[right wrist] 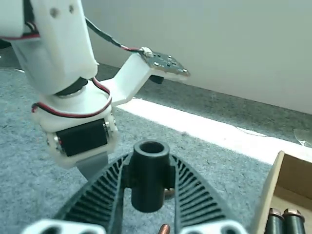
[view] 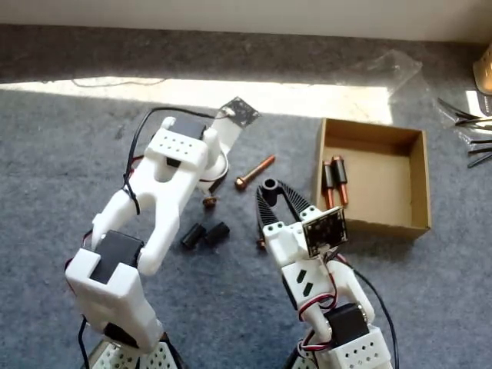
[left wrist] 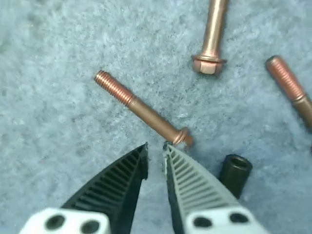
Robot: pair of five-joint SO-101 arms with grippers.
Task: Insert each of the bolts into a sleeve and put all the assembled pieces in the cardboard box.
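My right gripper (view: 270, 191) (right wrist: 148, 170) is shut on a black sleeve (view: 270, 184) (right wrist: 148, 183), held upright above the carpet just left of the cardboard box (view: 415, 181). In the left wrist view my left gripper (left wrist: 156, 146) hangs over the carpet, its jaws a narrow gap apart with nothing between them. Its tips sit right by the head of a copper bolt (left wrist: 141, 109) lying flat. A second bolt (left wrist: 212, 34) (view: 254, 172) and a third bolt (left wrist: 290, 85) lie close by. Another black sleeve (left wrist: 235, 170) lies beside the fingers.
Two assembled pieces (view: 334, 181) (right wrist: 282, 222) lie in the box against its left wall. Two loose sleeves (view: 204, 233) rest on the carpet between the arms. The left arm (view: 165, 192) (right wrist: 68, 97) stands close to my right gripper. Plastic wrap and tools lie at the far right.
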